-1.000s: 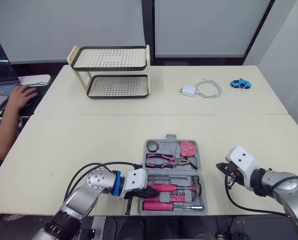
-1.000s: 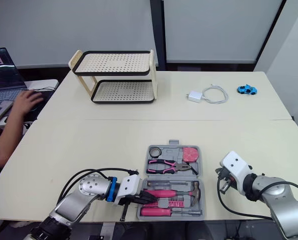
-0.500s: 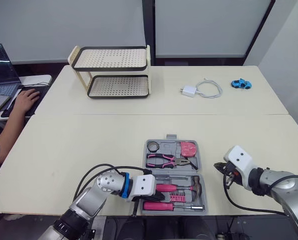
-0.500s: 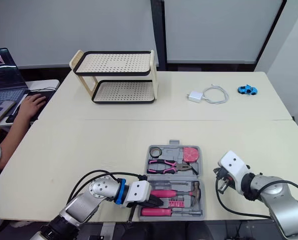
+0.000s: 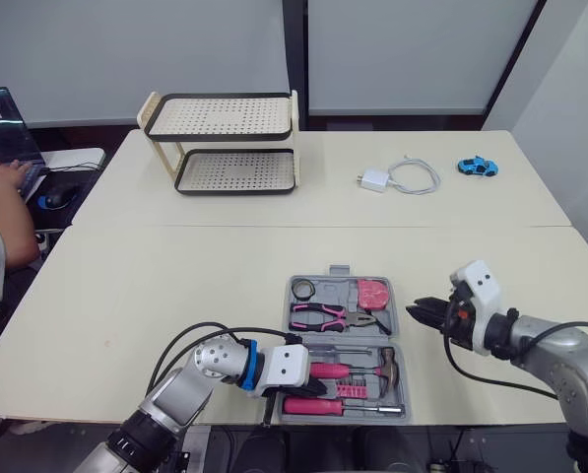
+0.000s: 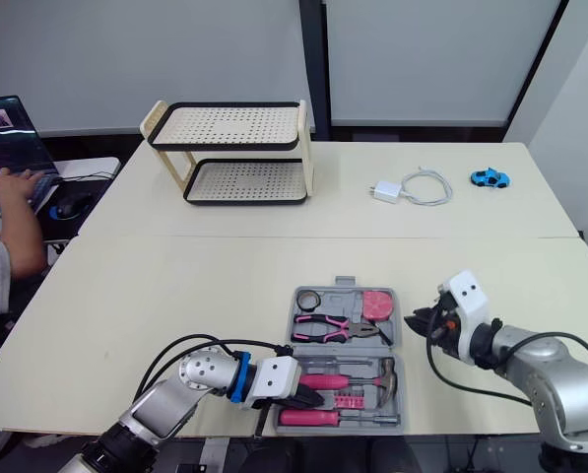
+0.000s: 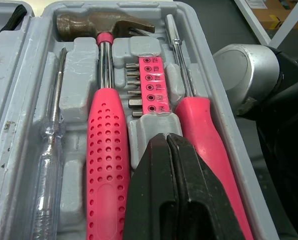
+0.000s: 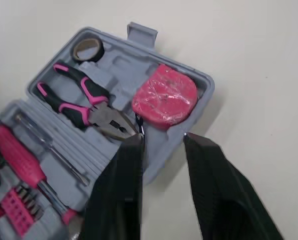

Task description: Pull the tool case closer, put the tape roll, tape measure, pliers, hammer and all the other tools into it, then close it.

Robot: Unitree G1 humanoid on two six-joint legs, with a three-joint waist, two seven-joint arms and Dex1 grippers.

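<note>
One tool case, one hammer, one pliers — two screwdrivers, one rack

On my left gripper, the pressed-together fingers cover some of the grey moulding below the bit holder and part of the pink screwdriver's handle. The hammer's grip runs off the frame edge, the clear screwdriver too. Over at my right gripper, one finger hides the pliers' nose tip and a stretch of tool case wall. From my head, the bits are too small to tell apart.
</note>
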